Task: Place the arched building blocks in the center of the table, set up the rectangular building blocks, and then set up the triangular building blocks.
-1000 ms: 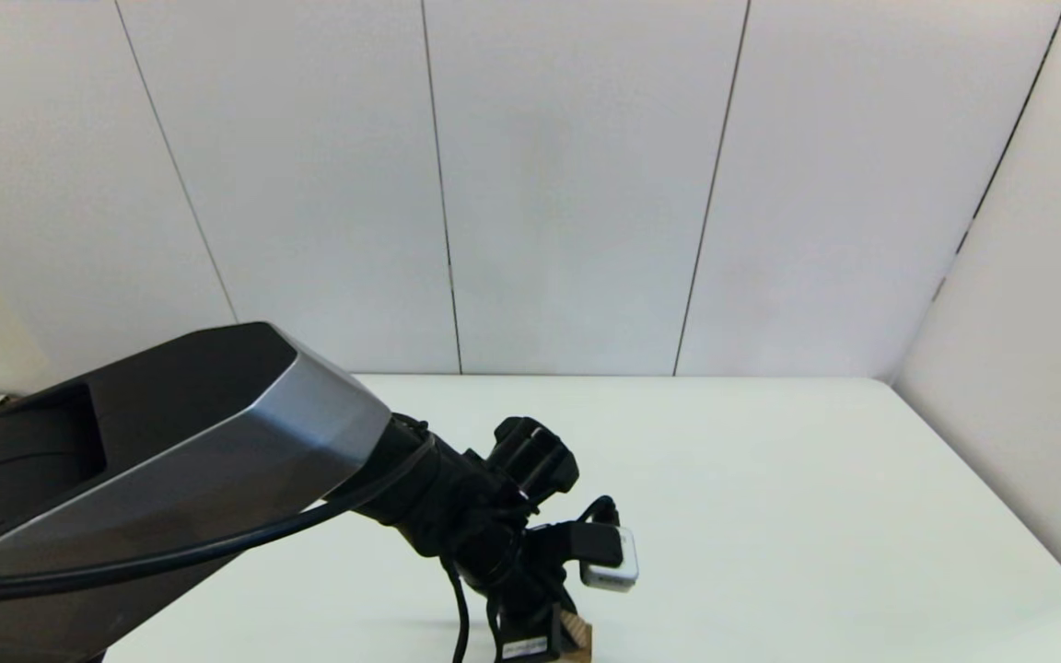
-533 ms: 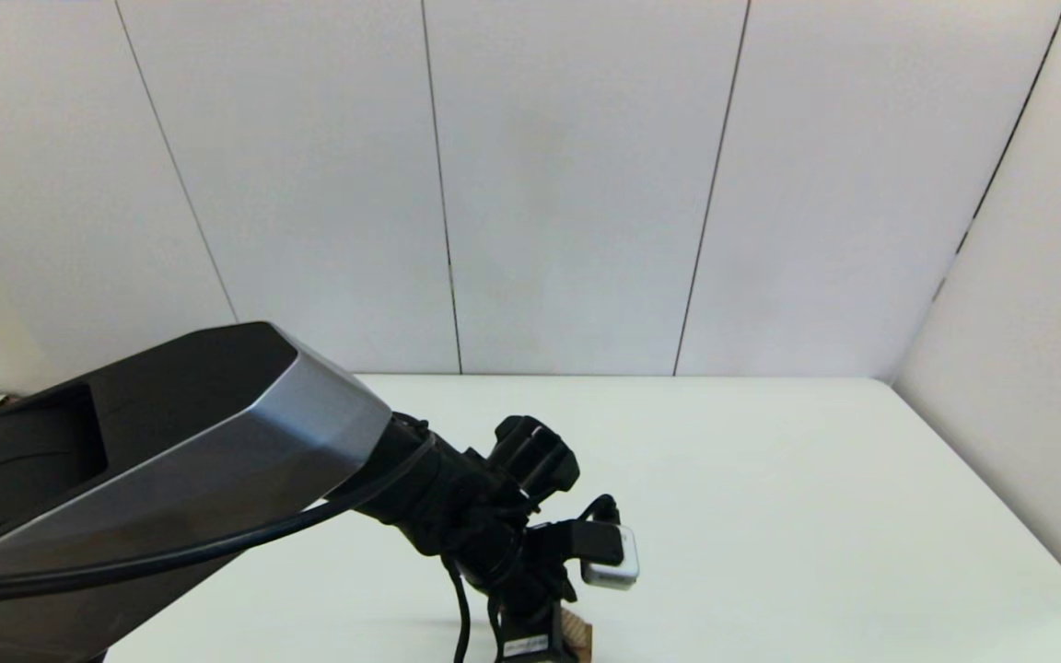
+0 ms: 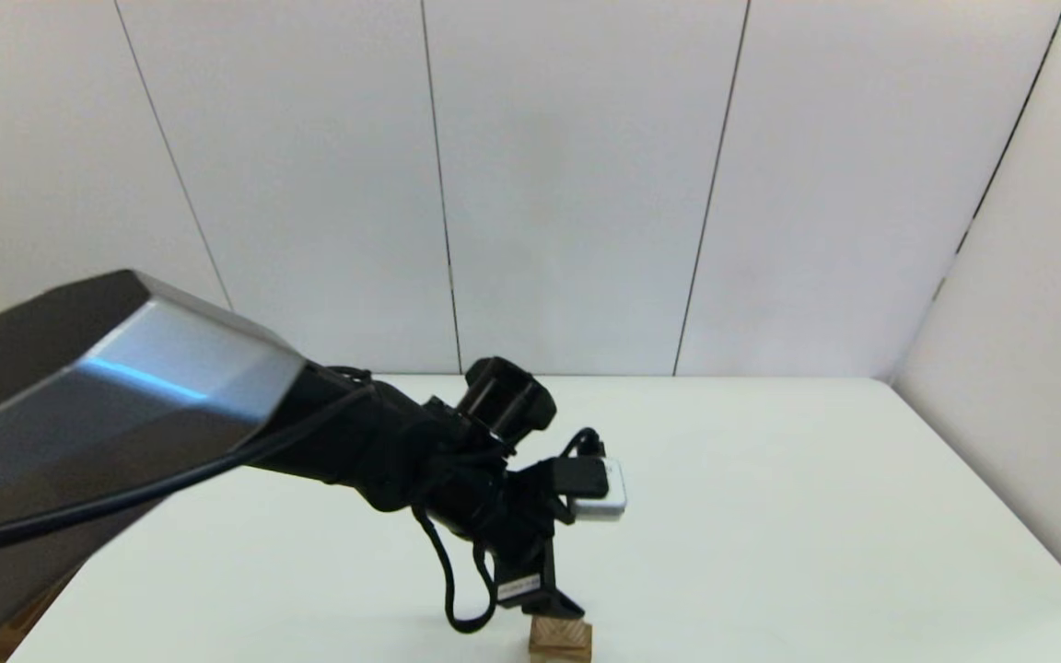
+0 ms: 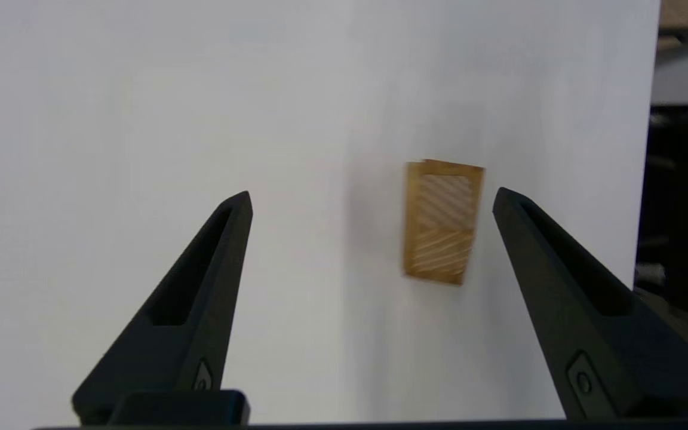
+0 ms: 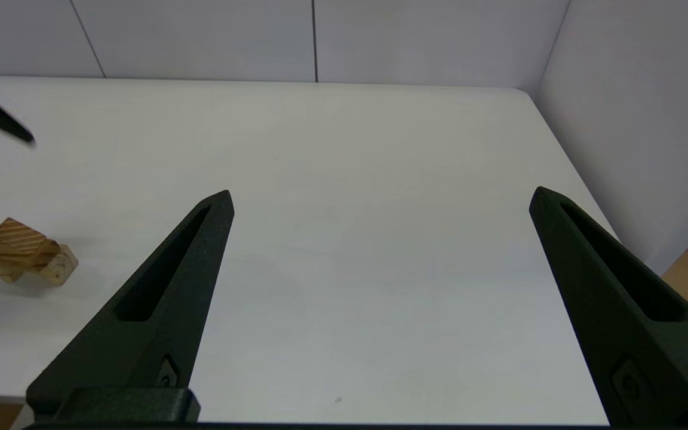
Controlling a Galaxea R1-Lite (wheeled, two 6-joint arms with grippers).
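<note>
Left fingers (image 4: 248, 206) spread wide, empty, above arched block (image 4: 441, 222) resting on table (image 4: 141, 119)

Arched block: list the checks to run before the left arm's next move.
1. Arched block rests on the table, ungripped: ok.
2. Left gripper open, above the block: ok.
3. Block at table centre: cannot tell.
4. Rectangular slab and triangular wedge in sight: not ok, no view shows them.
5. Right gripper open, empty: ok.
</note>
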